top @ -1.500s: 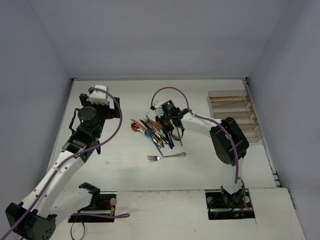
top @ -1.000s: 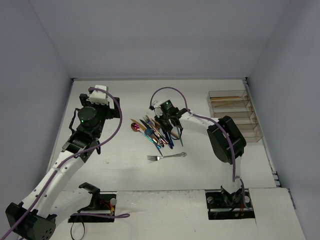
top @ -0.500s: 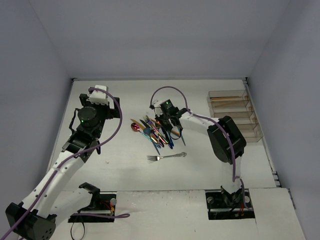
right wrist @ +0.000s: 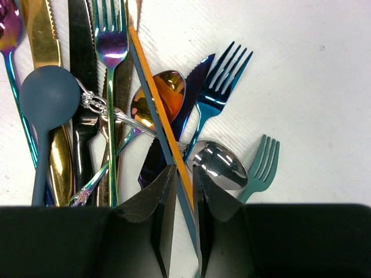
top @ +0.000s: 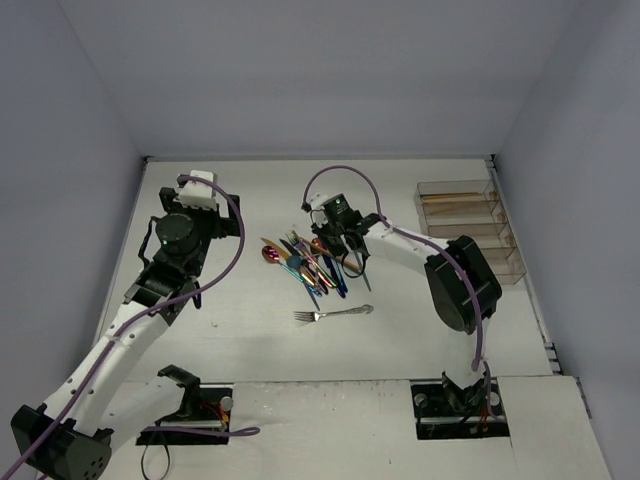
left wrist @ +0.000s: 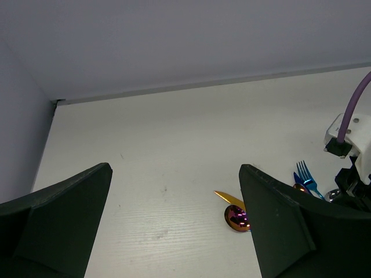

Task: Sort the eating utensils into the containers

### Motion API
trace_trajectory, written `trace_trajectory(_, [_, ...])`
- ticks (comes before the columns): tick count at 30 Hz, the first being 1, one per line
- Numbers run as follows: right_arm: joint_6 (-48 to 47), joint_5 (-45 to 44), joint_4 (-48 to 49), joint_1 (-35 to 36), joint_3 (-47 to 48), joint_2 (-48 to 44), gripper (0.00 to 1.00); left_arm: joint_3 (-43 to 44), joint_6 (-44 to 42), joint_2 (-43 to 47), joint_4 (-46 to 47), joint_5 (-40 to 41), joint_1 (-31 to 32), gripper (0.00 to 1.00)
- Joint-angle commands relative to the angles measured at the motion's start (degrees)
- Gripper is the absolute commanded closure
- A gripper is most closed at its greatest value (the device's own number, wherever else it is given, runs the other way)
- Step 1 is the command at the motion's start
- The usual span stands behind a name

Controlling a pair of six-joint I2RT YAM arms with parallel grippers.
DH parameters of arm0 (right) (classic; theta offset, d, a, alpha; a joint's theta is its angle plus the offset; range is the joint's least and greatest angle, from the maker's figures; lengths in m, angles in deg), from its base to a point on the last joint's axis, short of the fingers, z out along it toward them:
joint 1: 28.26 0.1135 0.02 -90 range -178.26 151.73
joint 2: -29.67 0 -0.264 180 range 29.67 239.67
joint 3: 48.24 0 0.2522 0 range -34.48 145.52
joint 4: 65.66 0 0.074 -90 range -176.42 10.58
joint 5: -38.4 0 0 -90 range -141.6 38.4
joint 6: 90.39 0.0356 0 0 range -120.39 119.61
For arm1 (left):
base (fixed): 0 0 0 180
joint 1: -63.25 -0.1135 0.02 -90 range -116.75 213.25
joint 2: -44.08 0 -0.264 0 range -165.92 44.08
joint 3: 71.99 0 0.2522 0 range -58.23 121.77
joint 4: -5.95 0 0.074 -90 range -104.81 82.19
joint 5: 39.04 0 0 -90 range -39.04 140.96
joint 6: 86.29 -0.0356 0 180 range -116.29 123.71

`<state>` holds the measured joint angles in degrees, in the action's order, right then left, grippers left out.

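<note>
The eating utensils lie in a heap (top: 308, 262) mid-table, with a silver fork (top: 333, 314) alone nearer the arms. My right gripper (top: 346, 250) hangs over the heap's right side. In the right wrist view its jaws (right wrist: 184, 171) are nearly closed on a thin gold-and-teal handle (right wrist: 155, 103) that slants over the other pieces. Beside it lie a silver spoon (right wrist: 223, 165), a teal fork (right wrist: 264, 165) and a blue fork (right wrist: 220, 87). The containers (top: 470, 232) stand at the far right, gold pieces in the rearmost. My left gripper (left wrist: 175, 174) is open over bare table, left of a magenta spoon (left wrist: 236, 218).
Grey walls close the table at the back and both sides. A purple cable loops above the right wrist (top: 340, 180). Bare table (top: 250, 330) lies between the heap and the arm bases.
My right gripper has shifted slightly towards the back over the heap, and its elbow has swung a little to the right. The left arm has not moved.
</note>
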<state>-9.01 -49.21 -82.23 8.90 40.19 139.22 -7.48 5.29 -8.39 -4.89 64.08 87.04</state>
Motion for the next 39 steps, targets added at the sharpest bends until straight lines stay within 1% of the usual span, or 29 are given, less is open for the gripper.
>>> trace_trajectory(1, [-1.19,-1.80,0.79,-0.17,1.85,0.22,0.82,0.50,-0.25,0.70,4.11,-0.45,0.38,0.10])
trace_trajectory(12, [-1.66,-1.68,0.79,-0.17,1.61,3.39,0.81,0.49,-0.35,0.85,4.09,-0.38,0.38,0.10])
trace_trajectory(23, [-1.56,-1.49,0.79,-0.34,1.51,5.33,0.84,0.50,-0.35,0.79,4.03,-0.38,0.38,0.10])
trace_trajectory(28, [-0.88,-0.97,0.79,-0.17,1.26,4.36,0.85,0.50,-0.35,0.79,4.03,-0.46,0.38,0.10])
trace_trajectory(30, [-0.66,-0.71,0.72,-0.17,1.02,3.67,0.88,0.50,-0.29,0.76,4.03,-0.46,0.38,0.10])
trace_trajectory(32, [-0.09,-0.98,0.69,-0.17,0.80,2.32,0.98,0.50,-0.18,0.78,4.03,-0.56,0.38,0.10])
trace_trajectory(33, [0.32,-0.98,0.64,-0.17,0.70,1.75,0.99,0.50,-0.18,0.73,4.03,-0.61,0.38,0.10])
trace_trajectory(38, [2.82,-0.90,0.29,-0.08,0.14,-1.62,1.00,0.48,-0.16,0.63,4.03,-0.64,0.38,0.10])
trace_trajectory(39, [3.51,-0.89,0.11,-0.08,-0.03,-2.30,0.98,0.49,-0.18,0.54,4.03,-0.68,0.38,0.10])
